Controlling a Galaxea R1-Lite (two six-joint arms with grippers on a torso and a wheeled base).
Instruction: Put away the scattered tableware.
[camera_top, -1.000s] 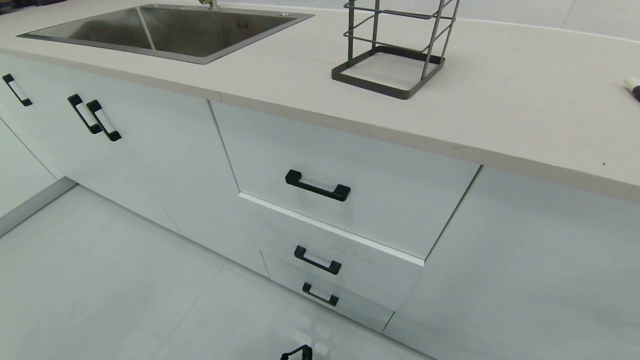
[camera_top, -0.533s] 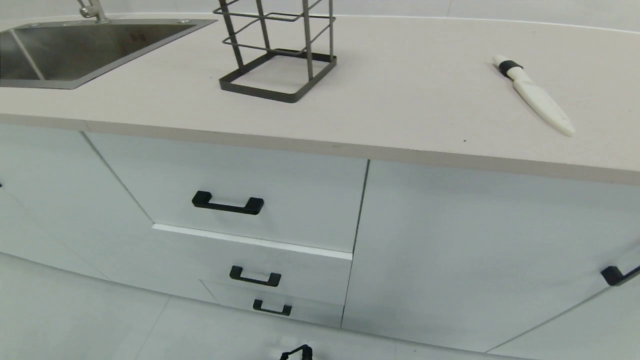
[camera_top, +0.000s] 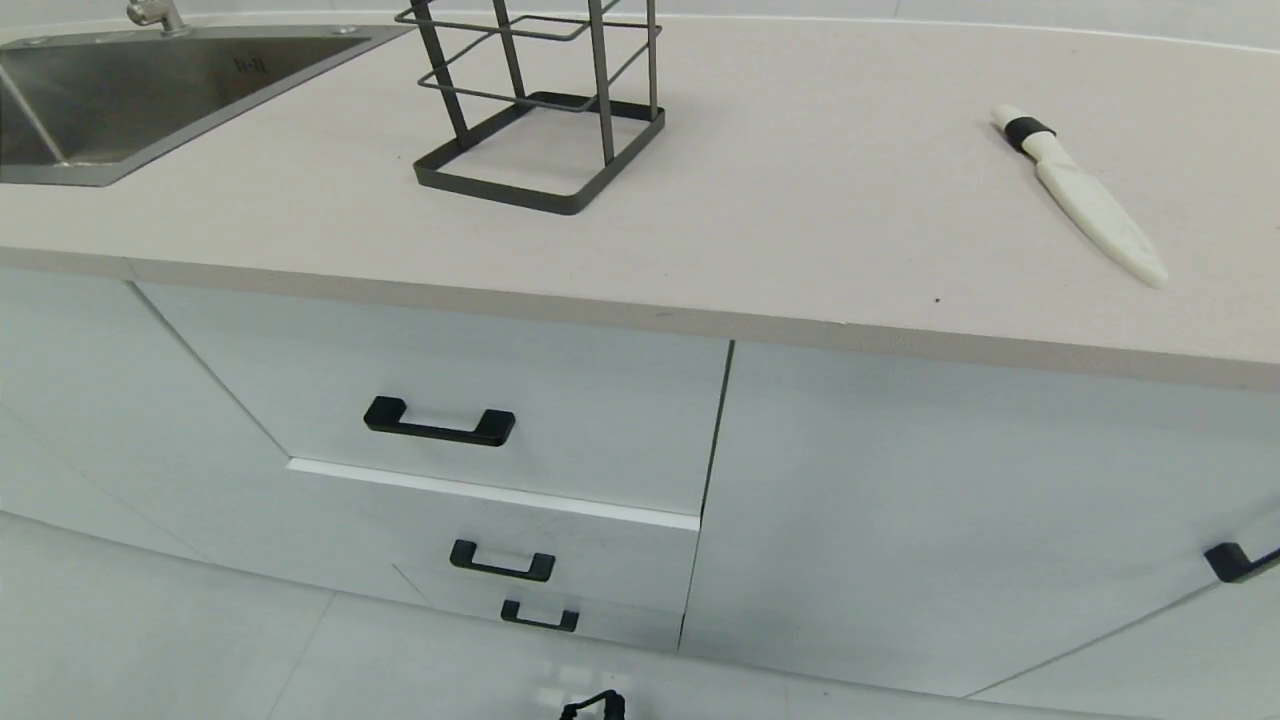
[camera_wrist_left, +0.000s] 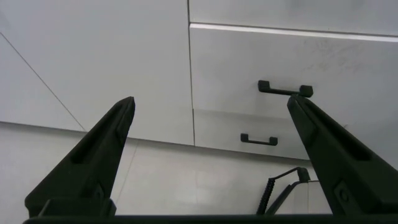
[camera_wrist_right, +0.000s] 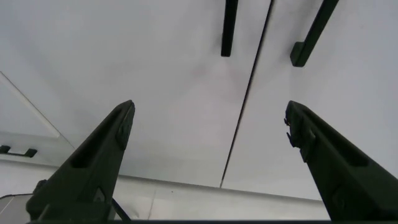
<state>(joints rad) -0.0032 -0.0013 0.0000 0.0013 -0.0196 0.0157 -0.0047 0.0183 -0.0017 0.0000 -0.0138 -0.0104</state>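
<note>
A cream-white knife (camera_top: 1085, 200) with a black band near its handle end lies flat on the beige countertop (camera_top: 800, 230) at the right. A dark wire rack (camera_top: 540, 110) stands on the counter left of centre, nothing in it. My left gripper (camera_wrist_left: 208, 106) is open, held low in front of the white drawer fronts (camera_wrist_left: 292, 74). My right gripper (camera_wrist_right: 208, 109) is open too, facing white cabinet doors (camera_wrist_right: 186, 81) with black handles. Both hold nothing.
A steel sink (camera_top: 110, 90) is set into the counter at the far left. Below the counter are three stacked drawers with black handles (camera_top: 438, 425) and plain white doors beside them. Light tiled floor (camera_top: 150, 640) lies in front.
The head camera has swung to the right: the sink and rack have slid left in the picture and the knife has come fully into sight.
</note>
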